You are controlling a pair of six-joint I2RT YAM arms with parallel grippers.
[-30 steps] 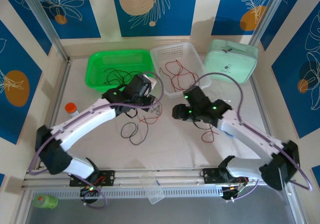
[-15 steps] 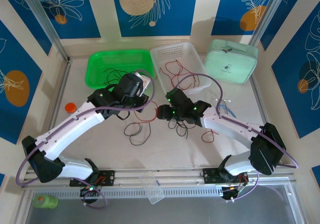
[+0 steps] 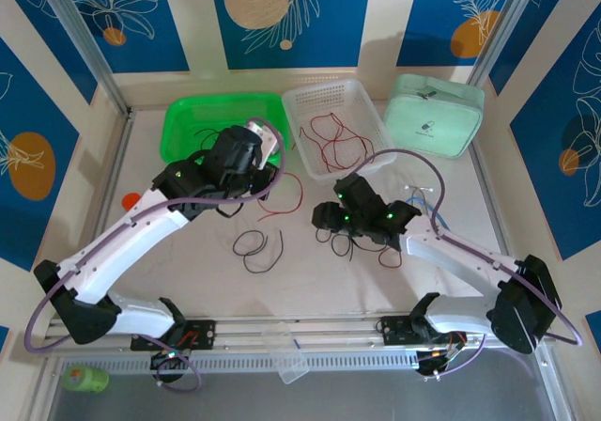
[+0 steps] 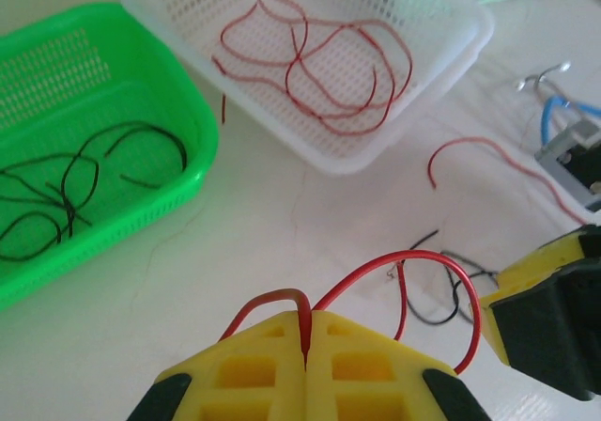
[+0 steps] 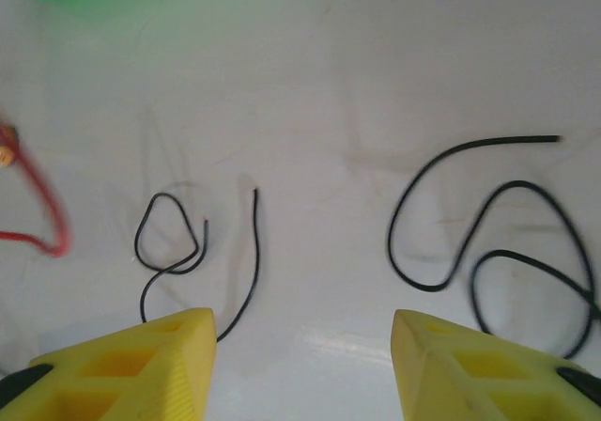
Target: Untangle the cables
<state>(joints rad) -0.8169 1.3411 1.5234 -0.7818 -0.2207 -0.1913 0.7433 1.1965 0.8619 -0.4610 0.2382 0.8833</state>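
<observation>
Step in hand, by judgement: a red cable (image 4: pixel 427 254) is being lifted clear of the loose strands. L jaws are shut tight on it, pinched at the very tips, w/ its loop arching off to one side. R jaws are held roughly half open above the counter (image 5: pixel 329 83), nothing gripped; black cables (image 5: pixel 392 238) lie on the counter betw. and just ahead of the tips. Other red cables (image 4: pixel 310 64) lie in the white basket (image 4: pixel 451 59), black ones (image 4: pixel 75 191) in the green tray (image 4: pixel 192 120) (sorting by colour, apparently). Next, the red one is prob. to be carried to the basket w/o black strands being dragged along
</observation>
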